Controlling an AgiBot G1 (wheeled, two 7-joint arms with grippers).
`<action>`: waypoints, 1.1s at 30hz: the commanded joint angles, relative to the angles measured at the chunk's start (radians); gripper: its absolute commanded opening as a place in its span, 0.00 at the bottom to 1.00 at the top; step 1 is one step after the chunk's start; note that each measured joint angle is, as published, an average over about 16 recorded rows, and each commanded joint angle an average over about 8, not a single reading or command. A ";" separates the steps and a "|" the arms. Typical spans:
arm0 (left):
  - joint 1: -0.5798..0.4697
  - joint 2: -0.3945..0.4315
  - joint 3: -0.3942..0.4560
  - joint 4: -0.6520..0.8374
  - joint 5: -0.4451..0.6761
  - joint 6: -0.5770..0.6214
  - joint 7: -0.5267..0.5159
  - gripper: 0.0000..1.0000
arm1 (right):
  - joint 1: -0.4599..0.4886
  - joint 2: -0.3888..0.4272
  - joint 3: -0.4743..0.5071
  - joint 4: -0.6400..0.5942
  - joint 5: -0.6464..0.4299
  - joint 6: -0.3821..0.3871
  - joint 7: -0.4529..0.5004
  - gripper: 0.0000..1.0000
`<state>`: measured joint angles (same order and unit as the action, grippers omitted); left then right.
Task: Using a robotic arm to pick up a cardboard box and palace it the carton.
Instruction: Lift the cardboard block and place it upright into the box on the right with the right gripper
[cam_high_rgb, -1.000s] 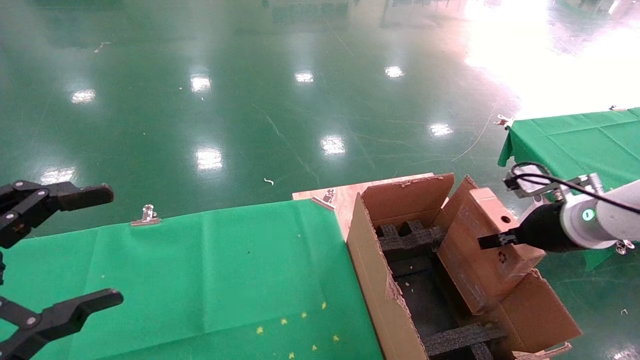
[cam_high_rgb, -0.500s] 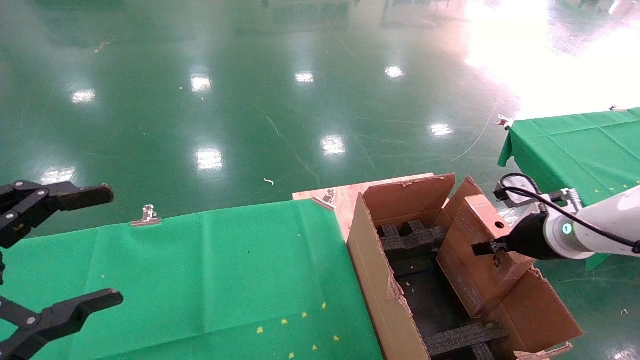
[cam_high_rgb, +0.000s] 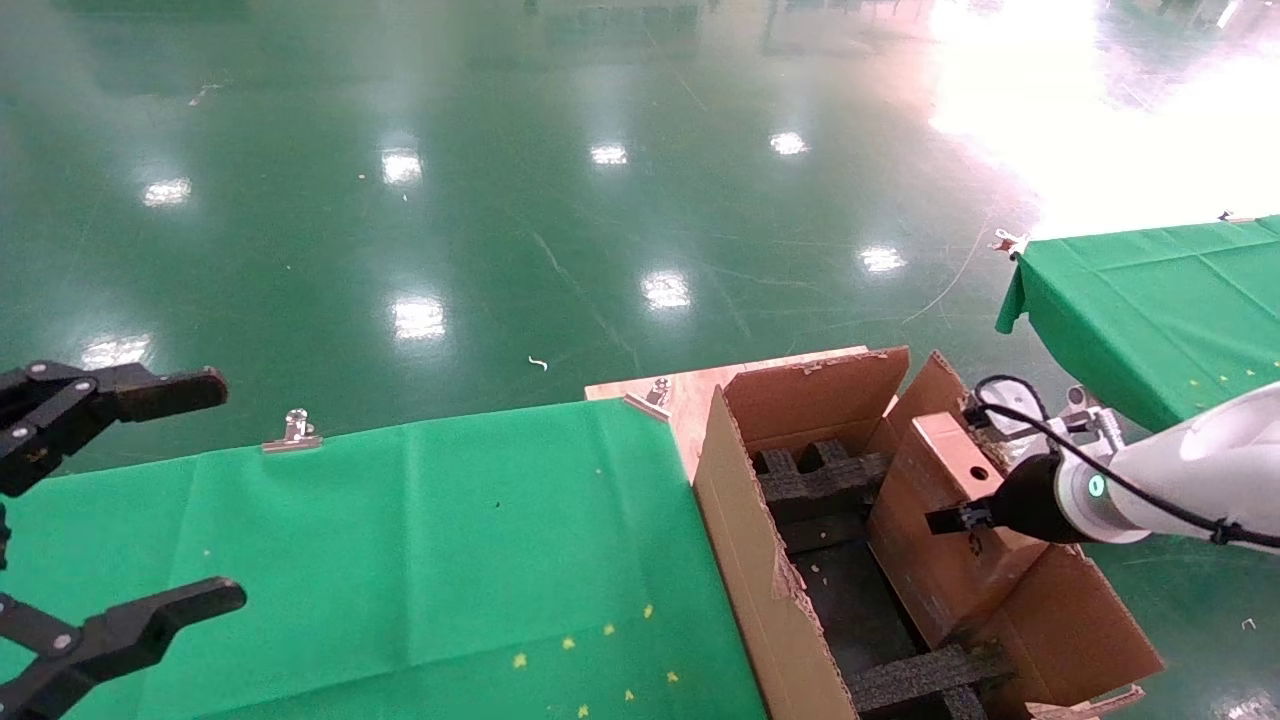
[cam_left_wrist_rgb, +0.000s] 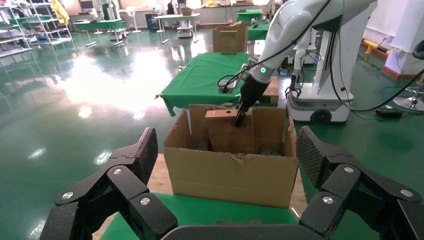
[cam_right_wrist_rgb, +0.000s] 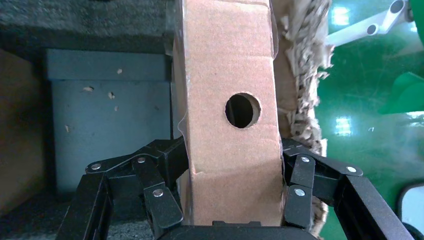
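Head view shows the white glossy robotic arm's right gripper (cam_high_rgb: 950, 520) with its black fingers clamped on the small flat brown cardboard box with a round hole in its narrow side (cam_high_rgb: 940, 530), and over the last second the box has sunk lower into the large brown corrugated carton with ragged flaps (cam_high_rgb: 760, 560), tilting less and sliding down along the carton's right-hand wall. That suggests the placing step is nearly done; what remains, I judge, is seating the box and letting go

Inside the carton, black foam inserts (cam_high_rgb: 820, 475) cross its far end and another strip (cam_high_rgb: 925, 675) crosses its near end; the box's lower edge is heading for the gap between them and could catch on either. The carton's torn right flap (cam_high_rgb: 1075, 630) hangs just beside the box and may snag the fingers on the way out

Left of the carton lies the green cloth-covered table (cam_high_rgb: 400, 540); the left gripper (cam_high_rgb: 130, 500) hovers over its far left side, spread wide and empty, well apart from the carton
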<state>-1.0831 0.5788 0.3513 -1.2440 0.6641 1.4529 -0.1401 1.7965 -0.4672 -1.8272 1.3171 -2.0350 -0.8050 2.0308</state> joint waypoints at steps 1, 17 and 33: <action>0.000 0.000 0.000 0.000 0.000 0.000 0.000 1.00 | -0.014 -0.006 -0.004 -0.007 -0.009 0.011 0.011 0.00; 0.000 0.000 0.000 0.000 0.000 0.000 0.000 1.00 | -0.105 -0.081 -0.020 -0.146 0.051 0.095 -0.013 0.00; 0.000 0.000 0.000 0.000 0.000 0.000 0.000 1.00 | -0.151 -0.128 -0.026 -0.236 0.147 0.113 -0.097 0.39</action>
<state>-1.0829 0.5787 0.3513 -1.2438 0.6638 1.4526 -0.1401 1.6481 -0.5923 -1.8532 1.0864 -1.8923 -0.6935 1.9390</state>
